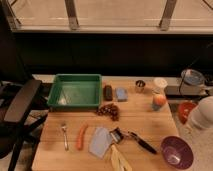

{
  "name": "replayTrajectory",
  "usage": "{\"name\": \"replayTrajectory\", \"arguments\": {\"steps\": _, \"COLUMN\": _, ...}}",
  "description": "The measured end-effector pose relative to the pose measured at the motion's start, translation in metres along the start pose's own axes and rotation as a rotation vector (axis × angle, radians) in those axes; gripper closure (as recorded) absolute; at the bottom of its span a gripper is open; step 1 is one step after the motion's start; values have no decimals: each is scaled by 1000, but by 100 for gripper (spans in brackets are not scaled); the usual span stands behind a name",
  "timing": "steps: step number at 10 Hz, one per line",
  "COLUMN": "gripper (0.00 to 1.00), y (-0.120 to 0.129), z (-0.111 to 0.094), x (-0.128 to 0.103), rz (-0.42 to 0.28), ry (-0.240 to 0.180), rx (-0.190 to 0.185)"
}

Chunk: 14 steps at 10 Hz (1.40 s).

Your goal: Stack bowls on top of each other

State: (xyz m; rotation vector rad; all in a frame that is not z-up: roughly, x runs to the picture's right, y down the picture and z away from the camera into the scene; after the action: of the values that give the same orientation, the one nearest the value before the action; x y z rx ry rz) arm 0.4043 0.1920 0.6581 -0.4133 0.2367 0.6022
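Observation:
The purple bowl [176,151] sits upright at the table's front right corner. The smaller orange-red bowl [185,111] is held up off the table near the right edge, farther back, partly hidden behind my white arm [203,114]. That rounded arm segment shows, at the right border of the camera view. My gripper is at the orange-red bowl's rim, shut, and I have the bowl in it. The two bowls are apart.
A green tray [75,91] is at the back left. Grapes [108,110], a carrot [81,136], a fork [64,136], a cloth [101,141], a banana [119,159] and a black-handled tool [136,140] lie mid-table. A white cup [160,83] stands at the back. An office chair [20,107] is at the left.

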Motion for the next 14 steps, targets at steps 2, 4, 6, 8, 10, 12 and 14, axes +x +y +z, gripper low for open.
{"name": "replayTrajectory", "arguments": {"steps": 2, "gripper": 100, "y": 19, "z": -8, "x": 23, "rz": -24, "ry": -3, "rx": -4}}
{"name": "replayTrajectory", "arguments": {"steps": 4, "gripper": 100, "y": 41, "z": -11, "x": 41, "rz": -89, "ry": 3, "rx": -25}}
{"name": "replayTrajectory", "arguments": {"steps": 6, "gripper": 100, "y": 63, "z": -8, "x": 50, "rz": -148, "ry": 12, "rx": -61}}
{"name": "replayTrajectory", "arguments": {"steps": 8, "gripper": 100, "y": 82, "z": -7, "x": 51, "rz": -208, "ry": 8, "rx": -88}}
{"name": "replayTrajectory", "arguments": {"steps": 10, "gripper": 90, "y": 100, "z": -4, "x": 47, "rz": -264, "ry": 0, "rx": -120}}
{"name": "replayTrajectory", "arguments": {"steps": 12, "gripper": 72, "y": 110, "z": -2, "x": 45, "rz": -296, "ry": -3, "rx": -134}}
{"name": "replayTrajectory", "arguments": {"steps": 14, "gripper": 52, "y": 116, "z": 3, "x": 44, "rz": -308, "ry": 0, "rx": -152}}
